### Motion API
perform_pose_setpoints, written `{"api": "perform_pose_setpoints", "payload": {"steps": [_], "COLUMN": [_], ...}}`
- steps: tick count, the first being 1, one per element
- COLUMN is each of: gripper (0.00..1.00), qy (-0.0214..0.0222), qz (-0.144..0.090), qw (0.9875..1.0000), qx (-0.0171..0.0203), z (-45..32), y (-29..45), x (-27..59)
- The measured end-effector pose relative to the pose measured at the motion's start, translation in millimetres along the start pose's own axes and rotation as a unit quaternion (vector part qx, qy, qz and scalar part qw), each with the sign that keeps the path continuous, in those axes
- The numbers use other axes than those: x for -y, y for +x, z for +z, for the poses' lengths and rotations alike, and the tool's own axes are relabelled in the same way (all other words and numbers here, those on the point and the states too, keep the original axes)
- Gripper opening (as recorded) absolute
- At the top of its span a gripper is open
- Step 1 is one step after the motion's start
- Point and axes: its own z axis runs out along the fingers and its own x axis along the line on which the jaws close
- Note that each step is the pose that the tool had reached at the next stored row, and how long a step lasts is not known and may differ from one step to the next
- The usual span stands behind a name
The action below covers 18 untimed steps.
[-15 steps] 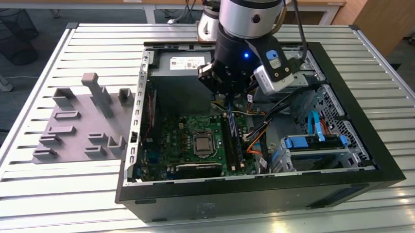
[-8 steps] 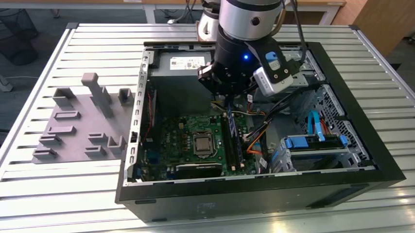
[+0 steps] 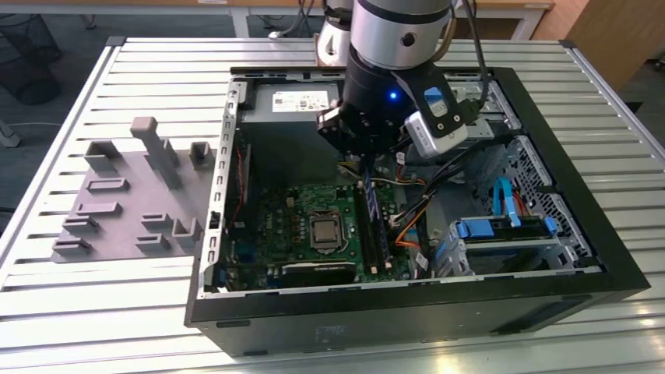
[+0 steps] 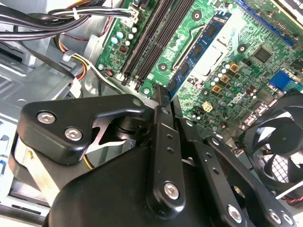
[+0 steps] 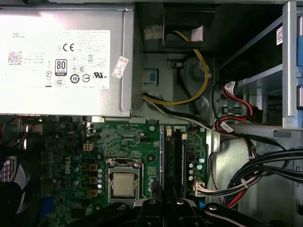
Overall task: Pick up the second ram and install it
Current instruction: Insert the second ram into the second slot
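Note:
The second ram (image 3: 376, 230) is a dark blue stick with black chips. It hangs on edge from my gripper above the green motherboard (image 3: 280, 226), inside the open computer case. In the second wrist view its chip side (image 4: 201, 49) runs away from my gripper (image 4: 166, 94). In the first wrist view it shows edge-on as a thin line (image 5: 162, 156). My gripper (image 3: 364, 170) hangs low inside the case, shut, its fingertips (image 5: 163, 204) right at the ram's end nearest the power supply (image 3: 291, 97). They pinch that end.
Black empty-looking slots (image 4: 151, 38) lie beside the ram. Bundled cables (image 3: 416, 210) and a drive cage with blue parts (image 3: 499, 230) crowd the exterior view's right side of the case. A fan (image 4: 279, 156) sits by the board. The grey fixture (image 3: 124, 202) stands outside the case.

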Motion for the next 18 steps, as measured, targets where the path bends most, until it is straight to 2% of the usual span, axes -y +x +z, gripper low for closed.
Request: {"api": "perform_pose_setpoints", "payload": {"steps": [18], "gripper": [0.14], "qy": [0.0], "qz": [0.0], "qw": [1.0], "qx": [0.0], "z": [15.4], "y": [-0.2], "x": [0.5]}}
